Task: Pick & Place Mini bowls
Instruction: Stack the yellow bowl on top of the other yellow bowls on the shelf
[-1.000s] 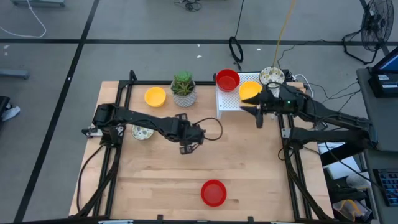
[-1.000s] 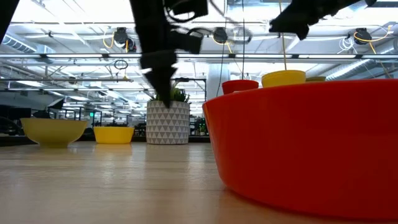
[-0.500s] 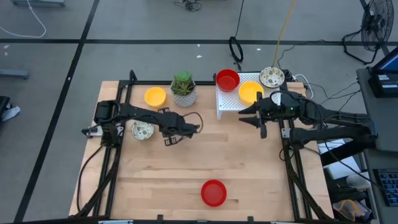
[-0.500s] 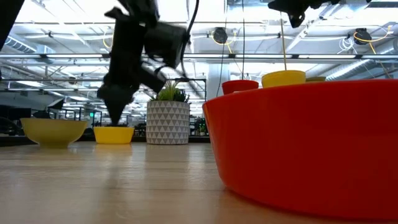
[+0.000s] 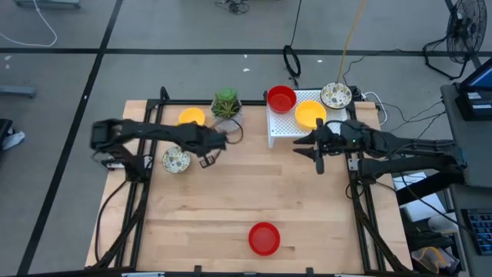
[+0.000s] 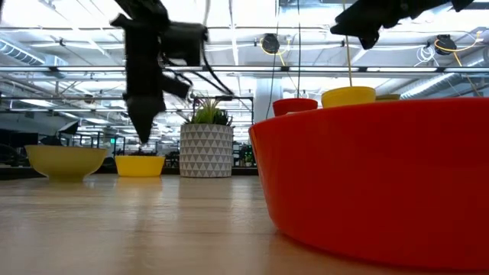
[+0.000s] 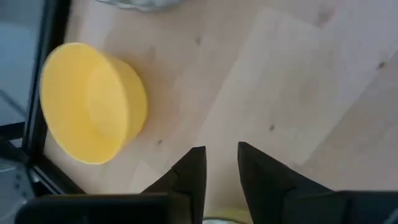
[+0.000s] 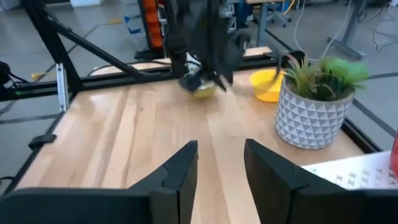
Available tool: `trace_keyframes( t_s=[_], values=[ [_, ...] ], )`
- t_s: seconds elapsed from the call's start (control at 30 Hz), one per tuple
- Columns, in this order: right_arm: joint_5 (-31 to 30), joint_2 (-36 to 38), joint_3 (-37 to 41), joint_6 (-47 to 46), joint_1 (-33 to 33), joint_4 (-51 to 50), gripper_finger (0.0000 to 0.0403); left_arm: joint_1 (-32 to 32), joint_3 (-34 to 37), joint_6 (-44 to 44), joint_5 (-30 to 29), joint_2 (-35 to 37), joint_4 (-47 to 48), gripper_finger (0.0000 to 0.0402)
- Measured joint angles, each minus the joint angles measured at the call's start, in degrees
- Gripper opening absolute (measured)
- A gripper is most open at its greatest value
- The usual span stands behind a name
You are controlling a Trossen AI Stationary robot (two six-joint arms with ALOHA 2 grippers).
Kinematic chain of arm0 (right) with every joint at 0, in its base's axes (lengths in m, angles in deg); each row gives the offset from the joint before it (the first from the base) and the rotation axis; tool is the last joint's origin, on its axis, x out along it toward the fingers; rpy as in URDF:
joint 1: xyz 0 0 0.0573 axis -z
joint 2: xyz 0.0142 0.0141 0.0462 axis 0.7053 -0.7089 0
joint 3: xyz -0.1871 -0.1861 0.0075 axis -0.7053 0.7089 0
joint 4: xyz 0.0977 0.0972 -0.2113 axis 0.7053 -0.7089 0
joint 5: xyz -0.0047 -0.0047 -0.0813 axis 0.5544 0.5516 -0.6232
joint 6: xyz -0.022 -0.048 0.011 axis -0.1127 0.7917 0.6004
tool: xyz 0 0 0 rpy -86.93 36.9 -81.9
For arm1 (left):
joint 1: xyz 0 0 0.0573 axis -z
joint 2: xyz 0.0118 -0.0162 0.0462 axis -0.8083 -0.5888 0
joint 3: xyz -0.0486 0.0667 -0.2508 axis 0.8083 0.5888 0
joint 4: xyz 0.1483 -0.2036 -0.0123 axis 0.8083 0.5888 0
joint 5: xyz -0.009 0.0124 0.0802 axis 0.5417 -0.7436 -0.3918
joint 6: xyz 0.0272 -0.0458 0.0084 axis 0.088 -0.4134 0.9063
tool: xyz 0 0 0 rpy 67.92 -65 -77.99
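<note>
While the right gripper (image 5: 317, 151) waits near the rack (image 5: 286, 123), the left gripper (image 5: 206, 156) hangs empty, fingers narrowly parted, between the plant pot (image 5: 227, 110) and speckled bowl (image 5: 176, 160).
A clean pick likely means centring over one bowl rim before descending.

Yellow bowl (image 7: 92, 102); red bowl (image 5: 264, 238); speckled cream bowl (image 5: 176, 161), seemingly green-flecked; triangle-patterned pot (image 6: 205, 151).

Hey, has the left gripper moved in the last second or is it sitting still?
Yes. In the high view the left gripper has swung from mid-table back toward the potted plant and the speckled bowl, and now hangs just beside that bowl.
</note>
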Motion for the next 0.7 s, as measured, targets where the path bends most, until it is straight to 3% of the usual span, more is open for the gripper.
trace_keyframes(
  t_s=[0.2,0.33,0.5,0.7],
  values=[
    [-0.1,0.0,0.9,0.4,0.0,0.0,0.0118,-6.6,7.1,0.1,2.2,13.8,-5.5,0.0093],
    [-0.1,0.0,0.9,0.3,0.0,1.2,0.0118,-11.3,10.1,-0.1,4.8,18.4,-11.3,0.0093],
    [0.1,0.0,0.9,-1.0,0.0,3.6,0.0118,-14.7,11.8,2.6,10.6,18.8,-17.0,0.0120],
    [0.1,0.0,0.9,-1.6,0.0,3.8,0.0118,-16.3,12.0,6.0,7.9,15.8,-18.8,0.0200]
  ],
)
